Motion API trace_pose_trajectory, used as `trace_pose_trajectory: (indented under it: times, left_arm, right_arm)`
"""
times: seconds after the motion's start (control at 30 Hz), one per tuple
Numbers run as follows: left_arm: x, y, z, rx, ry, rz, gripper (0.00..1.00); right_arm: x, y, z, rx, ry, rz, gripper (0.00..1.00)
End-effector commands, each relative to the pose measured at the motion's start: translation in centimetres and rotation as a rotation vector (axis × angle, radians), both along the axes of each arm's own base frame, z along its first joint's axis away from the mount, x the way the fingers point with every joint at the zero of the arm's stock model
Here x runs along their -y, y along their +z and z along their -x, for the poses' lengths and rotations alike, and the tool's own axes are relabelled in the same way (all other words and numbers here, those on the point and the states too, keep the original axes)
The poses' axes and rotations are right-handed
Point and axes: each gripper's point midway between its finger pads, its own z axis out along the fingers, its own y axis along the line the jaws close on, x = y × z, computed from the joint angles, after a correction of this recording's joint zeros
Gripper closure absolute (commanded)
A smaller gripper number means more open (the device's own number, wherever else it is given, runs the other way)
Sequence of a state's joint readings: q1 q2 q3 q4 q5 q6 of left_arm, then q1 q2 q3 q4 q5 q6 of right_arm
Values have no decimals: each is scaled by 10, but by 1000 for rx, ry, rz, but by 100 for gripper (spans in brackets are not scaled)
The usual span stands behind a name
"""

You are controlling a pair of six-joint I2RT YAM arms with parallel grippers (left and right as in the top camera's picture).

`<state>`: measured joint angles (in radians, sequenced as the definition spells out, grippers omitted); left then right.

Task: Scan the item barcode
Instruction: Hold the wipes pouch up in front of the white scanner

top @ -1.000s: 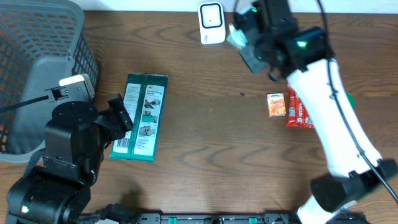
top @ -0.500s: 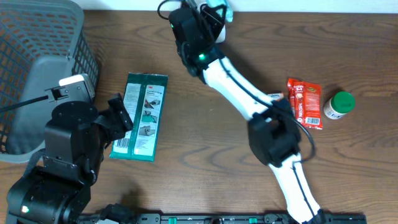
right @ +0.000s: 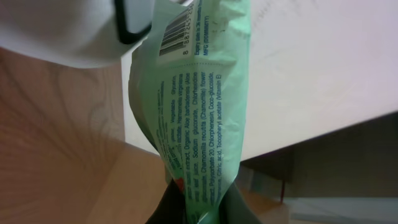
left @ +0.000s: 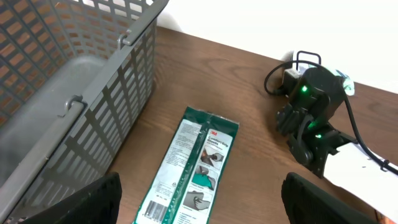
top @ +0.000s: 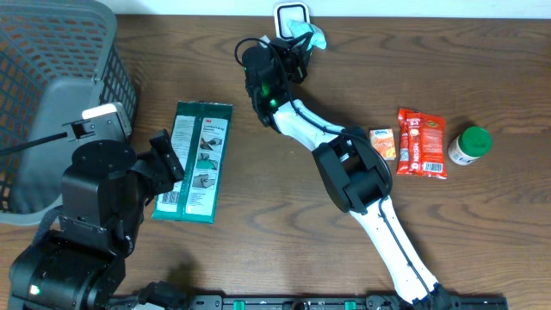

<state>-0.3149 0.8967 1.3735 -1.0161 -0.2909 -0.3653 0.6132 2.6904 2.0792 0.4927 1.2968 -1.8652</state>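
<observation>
Fingers [right: 166, 210] of the right gripper [right: 202, 213] are pressed together on one end of a thin green packet [right: 199, 118], which is pinched between them. The packet is held at the far edge of the table [top: 258, 241], just beside the white scanner [top: 290, 14]. Its barcode [right: 169, 38] is printed near the other end, next to the black frame of the scanner. Whether the two are touching cannot be told. The left gripper [left: 200, 193] is seen with its fingers [left: 87, 202] spread wide, near a flat green pack [top: 194, 162] that is laid on the table beside the grey basket [top: 52, 69]. An orange box [top: 382, 144], a red packet [top: 422, 144] and a green-capped bottle [top: 469, 145] are placed in a row at the right side, well apart from the scanner.
</observation>
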Motion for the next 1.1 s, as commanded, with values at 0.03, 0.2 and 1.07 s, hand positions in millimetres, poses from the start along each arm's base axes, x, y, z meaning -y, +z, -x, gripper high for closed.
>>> trace_pose_trajectory:
  times: [0.03,0.2,1.07]
  left_arm:
    - [-3,3,1,7,5,-12,18]
    - [-3,3,1,7,5,-12,18]
    - [-3,3,1,7,6,-11,18]
  right_arm:
    - [-12,-3,1,-50,37,31,99]
    - [-15,-9,2,-68,49,30,99]
    - [21,19,-25,-47,46,79,99]
